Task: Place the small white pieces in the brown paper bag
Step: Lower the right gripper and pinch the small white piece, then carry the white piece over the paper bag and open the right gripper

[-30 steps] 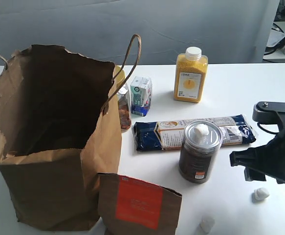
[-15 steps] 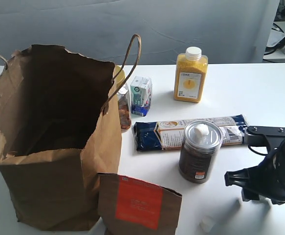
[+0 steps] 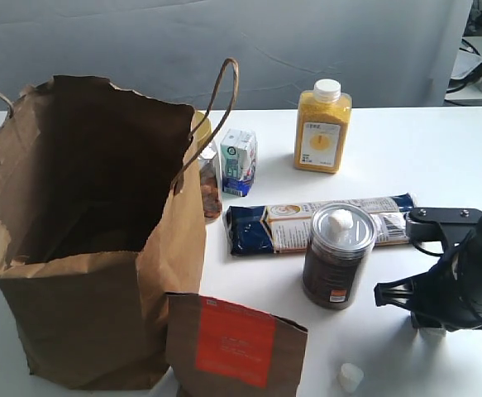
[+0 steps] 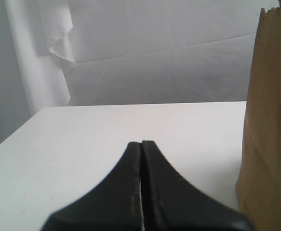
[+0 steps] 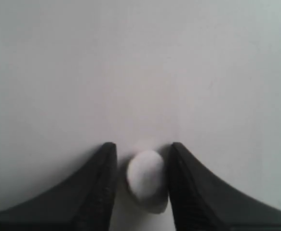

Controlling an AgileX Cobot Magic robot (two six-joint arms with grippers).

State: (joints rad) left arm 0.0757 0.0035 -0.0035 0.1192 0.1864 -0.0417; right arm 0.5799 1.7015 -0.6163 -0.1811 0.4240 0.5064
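The brown paper bag (image 3: pixel 75 322) stands open at the left; its side shows in the left wrist view (image 4: pixel 268 144). One small white piece (image 5: pixel 147 178) lies on the table between the fingers of my right gripper (image 5: pixel 143 147), which is open and straddles it with a gap on one side. In the exterior view this gripper (image 3: pixel 427 322) is low at the front right, mostly hiding that piece (image 3: pixel 432 333). A second piece (image 3: pixel 340 222) rests on the lid of the can (image 3: pixel 333 277). A third (image 3: pixel 350 377) lies at the front edge. My left gripper (image 4: pixel 141 143) is shut and empty.
A brown pouch with an orange label (image 3: pixel 236 343) leans against the bag's front. A dark blue noodle packet (image 3: pixel 257 231) lies behind the can. Farther back stand a yellow bottle (image 3: pixel 322 128), a small carton (image 3: pixel 239 161) and a jar (image 3: pixel 211 188).
My right gripper has come down and leftward onto the front-right white piece, which now sits between its fingers. Nothing else has moved.
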